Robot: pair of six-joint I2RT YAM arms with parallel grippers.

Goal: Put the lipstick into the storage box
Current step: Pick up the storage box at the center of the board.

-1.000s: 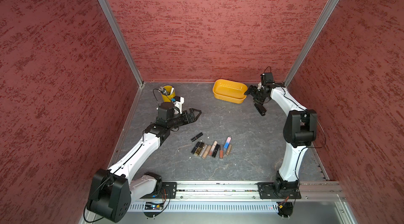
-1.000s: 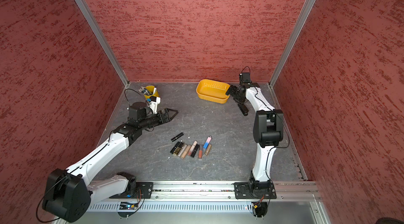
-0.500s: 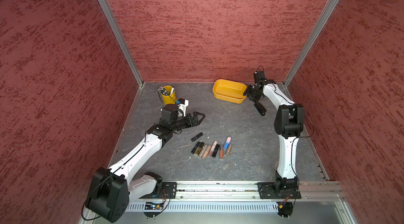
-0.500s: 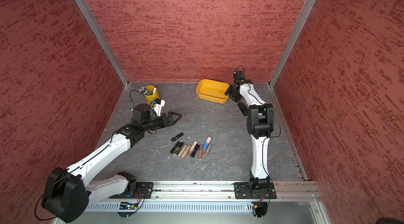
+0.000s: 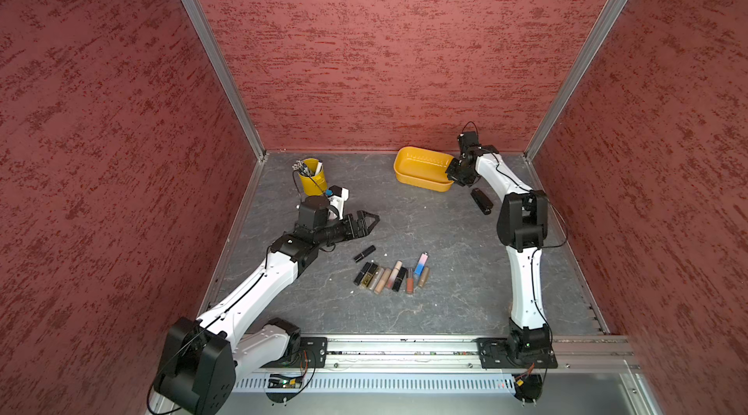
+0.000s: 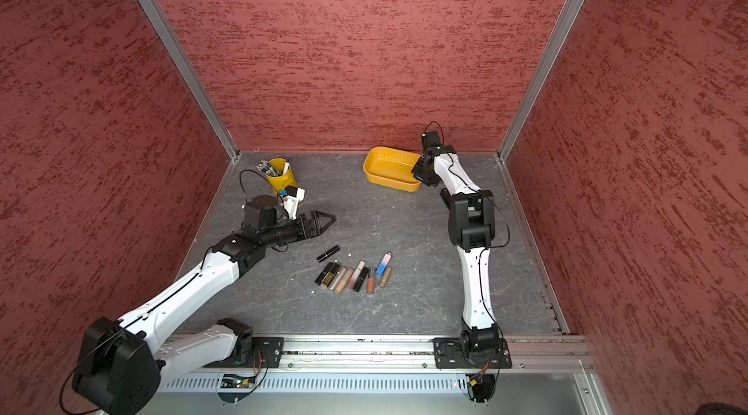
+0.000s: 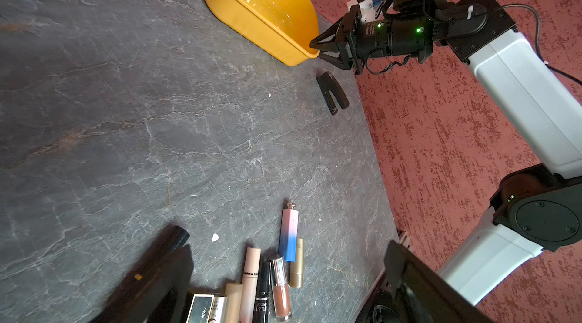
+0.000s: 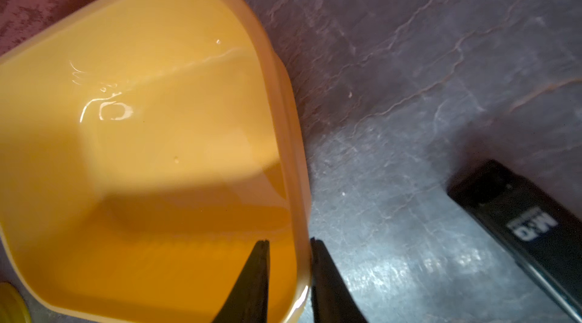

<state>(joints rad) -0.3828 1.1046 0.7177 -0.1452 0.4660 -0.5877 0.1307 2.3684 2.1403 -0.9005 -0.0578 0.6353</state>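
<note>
Lipstick tubes (image 5: pixel 393 274) of black, beige and pink-blue plastic lay well apart from the shallow yellow-orange plastic storage box (image 5: pixel 421 182), whose rim your right gripper (image 8: pixel 289 241) had just pinched, probably to drag it nearer, while your left gripper (image 5: pixel 370 224) gaped near them.

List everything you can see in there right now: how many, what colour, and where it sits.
storage box: one, yellow-orange, back of the table, nothing seen inside
lipsticks: about nine, black, gold, beige, pink and blue, in a row near the table's middle, with one black tube apart beside the row
bucket: one, yellow, back left of the table, holding pens
stapler: one, black, lying on the table beside the storage box
table: one, dark grey, stone look
walls: three, red, around the table
left gripper: black, open, over the table near the lipsticks
right gripper: black, one finger on each side of the storage box's rim
</note>
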